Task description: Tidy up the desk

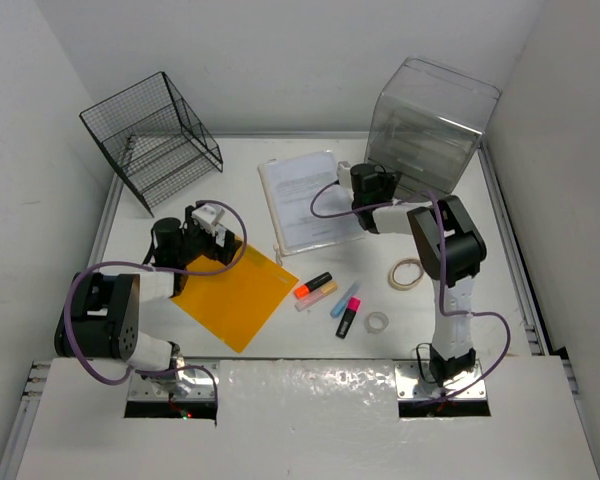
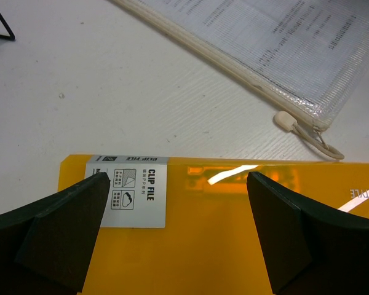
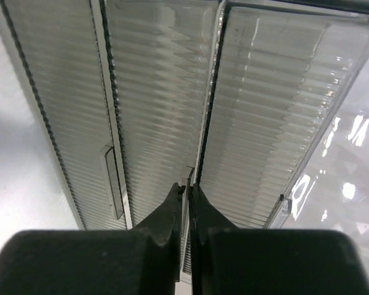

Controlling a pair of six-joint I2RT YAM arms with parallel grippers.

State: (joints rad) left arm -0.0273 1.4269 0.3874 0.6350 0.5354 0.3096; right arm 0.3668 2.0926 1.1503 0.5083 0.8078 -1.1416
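Desk (image 1: 490, 250) spans the whole top view, arm bases at its near edge, and as far as I can judge it is barely started: nothing visible is put away. Black wire rack (image 1: 155, 135) sits at the far left corner with no item showing in it. Clear drawer box (image 1: 430, 120) is at the far right corner; its contents can't be read through the ribbed fronts. Loose on the surface: orange clip file (image 1: 235, 290) left of centre toward the near edge, mesh pouch (image 1: 305, 200) with papers at far centre, four markers (image 1: 315, 287) mid-desk just beside the file's right corner, and two tape rolls (image 1: 407, 273) right of centre. All of that is left to sort. Left gripper (image 2: 175, 196) has its fingers wide apart, straddling the far edge of the clip file by its white label (image 2: 129, 190). It holds nothing, and I can't tell contact from hover. Right gripper (image 3: 186, 193) is up against the drawer box front, fingers closed to a thin sliver on what looks like the middle drawer handle (image 3: 185, 182). My read is that opening a drawer is the step in hand on the right, and picking up the file on the left.
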